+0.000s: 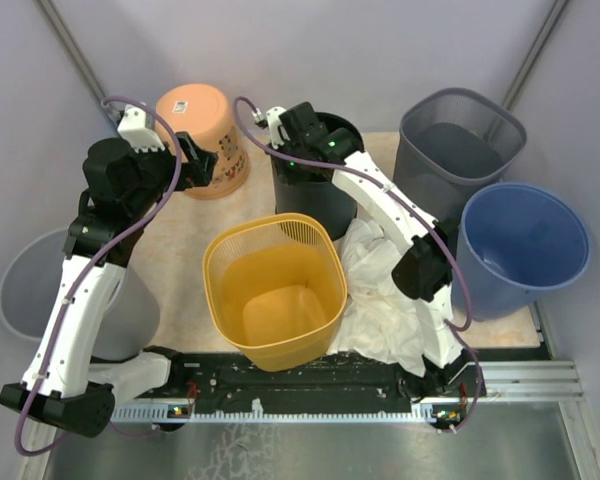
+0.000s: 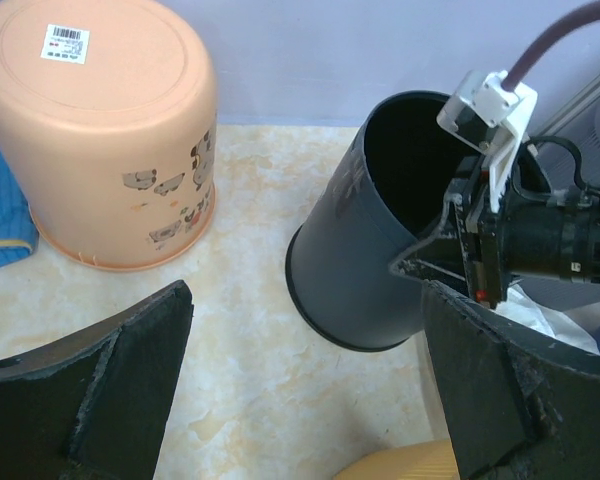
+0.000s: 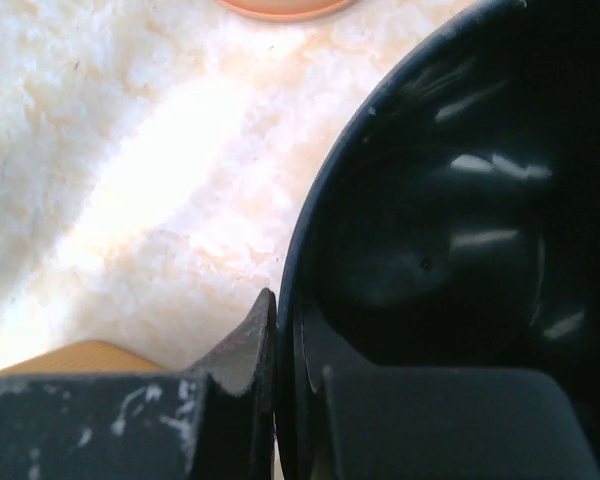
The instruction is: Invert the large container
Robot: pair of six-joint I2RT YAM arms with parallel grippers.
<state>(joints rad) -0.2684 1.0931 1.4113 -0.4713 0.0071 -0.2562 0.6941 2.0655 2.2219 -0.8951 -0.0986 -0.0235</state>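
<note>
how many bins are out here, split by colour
peach bucket: 1
black bin: 1
yellow basket: 1
blue bucket: 1
grey: 2, the mesh bin and the plain bin
total: 6

Glossy black plastic bin (image 3: 430, 260), smooth peach plastic bucket (image 2: 100, 130), plastic mesh basket (image 1: 416, 158)
</note>
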